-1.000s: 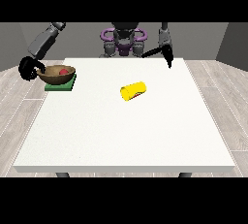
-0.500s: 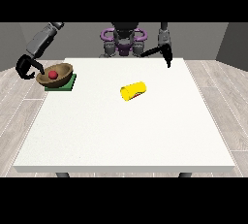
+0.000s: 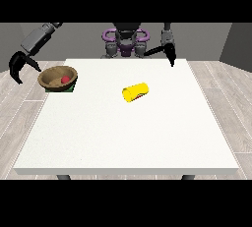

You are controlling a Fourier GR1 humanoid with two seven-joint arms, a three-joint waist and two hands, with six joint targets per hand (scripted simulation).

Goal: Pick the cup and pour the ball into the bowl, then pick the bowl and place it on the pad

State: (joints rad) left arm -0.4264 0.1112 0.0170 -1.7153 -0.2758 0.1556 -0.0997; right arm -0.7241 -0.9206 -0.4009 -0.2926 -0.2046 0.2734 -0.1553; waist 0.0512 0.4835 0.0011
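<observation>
Black and spread, the hand at the view's left (image 3: 18, 67) hangs just off the table's (image 3: 147, 137) left edge, its fingers and thumb curved downward around nothing. It is apart from the bowl (image 3: 58, 77), which lies to its right in the view, at the table's far left corner. The wooden bowl sits on top of the green pad (image 3: 71, 89), of which only a sliver shows under the bowl's near right side, and the red ball (image 3: 64, 79) rests inside the bowl.

From the bowl toward the table's middle lies the yellow cup (image 3: 136, 92), tipped on its side, its long axis running roughly left to right with the open mouth facing away from the bowl as far as can be told. Beyond the cup, at the far edge well apart from the bowl, the hand at the view's right (image 3: 171, 55) hangs with its fingers pointing down; whether they are parted cannot be told.

Judging by how things lie, both steps look done: ball in bowl, bowl on pad. The nearer hand only needs to clear away from the bowl, leftward and up.
</observation>
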